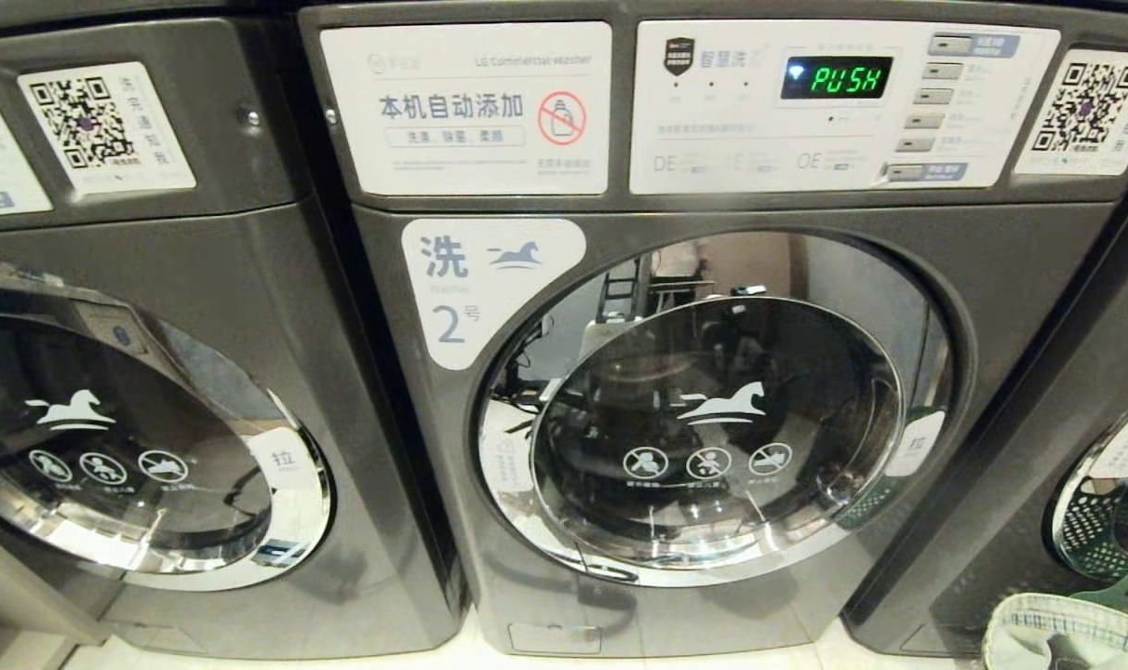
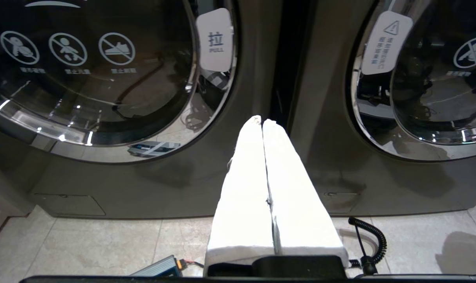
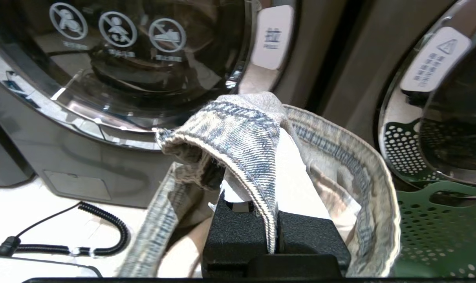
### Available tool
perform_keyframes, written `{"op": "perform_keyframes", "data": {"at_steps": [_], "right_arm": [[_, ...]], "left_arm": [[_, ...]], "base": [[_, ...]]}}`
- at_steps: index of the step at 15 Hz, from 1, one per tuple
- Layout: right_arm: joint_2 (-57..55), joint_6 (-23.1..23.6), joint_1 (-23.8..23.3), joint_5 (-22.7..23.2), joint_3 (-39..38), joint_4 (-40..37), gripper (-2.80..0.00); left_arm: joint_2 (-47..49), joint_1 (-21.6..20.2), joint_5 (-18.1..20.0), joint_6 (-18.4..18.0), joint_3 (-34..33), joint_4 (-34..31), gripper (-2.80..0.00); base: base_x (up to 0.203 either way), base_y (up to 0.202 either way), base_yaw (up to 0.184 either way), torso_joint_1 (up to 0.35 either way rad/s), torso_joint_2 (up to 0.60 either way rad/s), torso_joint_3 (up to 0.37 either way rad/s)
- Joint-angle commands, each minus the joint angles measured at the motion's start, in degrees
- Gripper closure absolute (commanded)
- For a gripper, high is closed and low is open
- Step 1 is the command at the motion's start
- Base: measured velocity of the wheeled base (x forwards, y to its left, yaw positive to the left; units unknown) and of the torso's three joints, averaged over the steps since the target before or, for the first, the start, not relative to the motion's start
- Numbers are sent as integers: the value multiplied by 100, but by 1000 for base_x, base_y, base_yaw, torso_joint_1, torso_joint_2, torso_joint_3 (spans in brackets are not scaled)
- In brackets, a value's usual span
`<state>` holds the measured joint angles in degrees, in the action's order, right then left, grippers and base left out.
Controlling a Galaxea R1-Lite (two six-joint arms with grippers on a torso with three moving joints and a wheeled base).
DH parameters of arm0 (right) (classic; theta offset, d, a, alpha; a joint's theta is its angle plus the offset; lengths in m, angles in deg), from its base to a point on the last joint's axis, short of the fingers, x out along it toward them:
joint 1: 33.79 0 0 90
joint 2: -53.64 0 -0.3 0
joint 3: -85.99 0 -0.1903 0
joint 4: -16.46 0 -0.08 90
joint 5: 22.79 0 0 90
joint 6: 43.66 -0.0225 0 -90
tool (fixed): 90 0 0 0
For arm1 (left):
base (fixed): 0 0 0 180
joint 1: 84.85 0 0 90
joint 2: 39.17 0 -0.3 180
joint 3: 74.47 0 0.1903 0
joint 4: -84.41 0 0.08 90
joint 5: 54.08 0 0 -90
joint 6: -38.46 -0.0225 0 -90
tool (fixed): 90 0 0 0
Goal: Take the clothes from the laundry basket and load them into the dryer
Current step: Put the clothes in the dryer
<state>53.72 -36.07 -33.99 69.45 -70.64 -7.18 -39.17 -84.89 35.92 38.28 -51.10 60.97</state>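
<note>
A faded blue denim garment [image 3: 242, 125] hangs from my right gripper [image 3: 277, 157], which is shut on its hem; the cloth drapes over the white fingers [image 3: 297, 181] and hides their tips. The same denim garment [image 1: 1067, 633] shows at the head view's lower right corner, over the green perforated laundry basket [image 3: 430, 220]. Facing me is a grey front-loading machine marked 2 [image 1: 490, 279], its round glass door [image 1: 713, 409] closed. My left gripper [image 2: 262, 122] is shut and empty, pointing at the gap between two machines. Neither gripper shows in the head view.
Similar grey machines stand on both sides, the left one [image 1: 154, 447] and the right one [image 1: 1085, 419], doors closed. The right one's door rim mirrors the green basket [image 1: 1099, 530]. Black coiled cables [image 2: 369, 239] lie on the pale tiled floor [image 2: 85, 243].
</note>
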Motion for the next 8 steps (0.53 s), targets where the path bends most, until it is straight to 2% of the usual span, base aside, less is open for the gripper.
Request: {"op": "perform_keyframes", "data": {"at_steps": [1,6,8], "right_arm": [[1,5,2,5,0,0,0],[1,32,2,5,0,-8,0],[1,32,2,5,0,-8,0]], "left_arm": [[-9,-4,0,1,-9,-1,0],[-9,-4,0,1,-9,-1,0],[-9,-4,0,1,-9,-1,0]], "base": [[0,122,0,2,7,-1],[0,0,0,0,0,0],[0,0,0,22,-135,-126]]}}
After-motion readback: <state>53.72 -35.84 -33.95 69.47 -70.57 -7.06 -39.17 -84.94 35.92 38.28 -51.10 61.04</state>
